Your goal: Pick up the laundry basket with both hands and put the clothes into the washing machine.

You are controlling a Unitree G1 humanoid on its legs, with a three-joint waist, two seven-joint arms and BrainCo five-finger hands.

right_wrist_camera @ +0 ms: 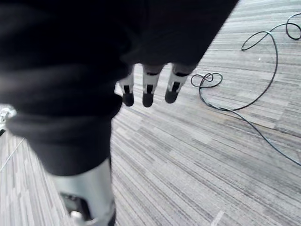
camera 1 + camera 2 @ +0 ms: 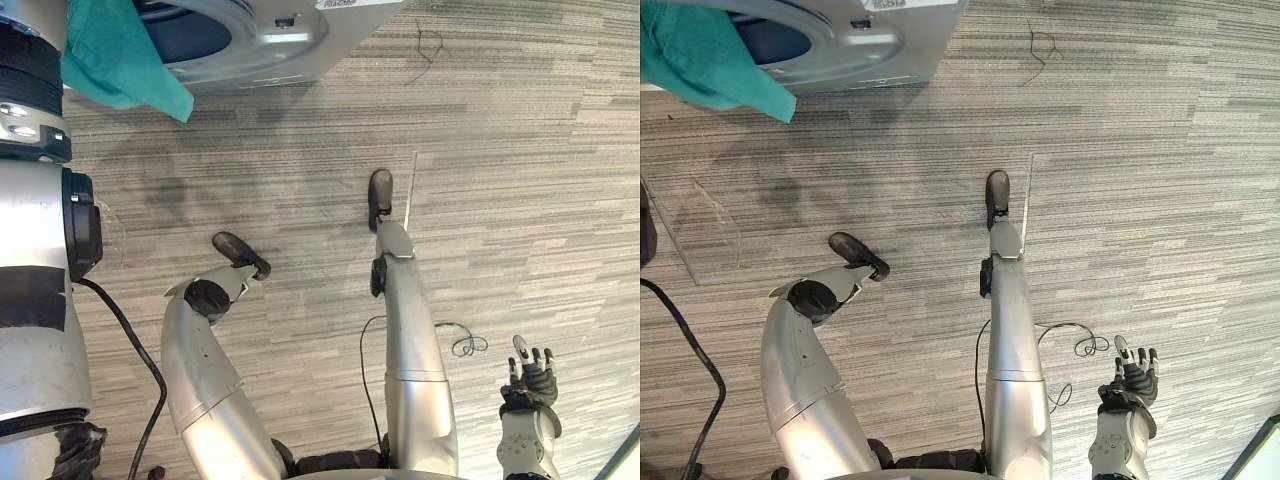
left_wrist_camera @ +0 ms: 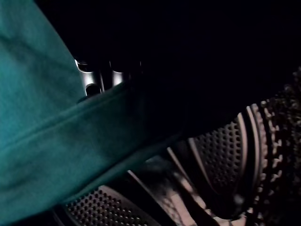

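A teal cloth [image 2: 120,55] hangs at the upper left, in front of the washing machine's [image 2: 270,40] round opening. My left arm reaches up beside it. In the left wrist view the teal cloth [image 3: 56,141] lies across my left hand [image 3: 94,77], whose silver fingers curl over its fold. Past them shows the perforated drum [image 3: 221,155] of the machine. My right hand [image 2: 530,385] hangs low at the right, well away from the machine, over the floor. Its fingers [image 1: 148,92] are straight and hold nothing.
Grey striped carpet [image 2: 500,150] stretches between me and the washing machine. A dark slanted edge [image 2: 625,455] cuts the lower right corner, near my right hand.
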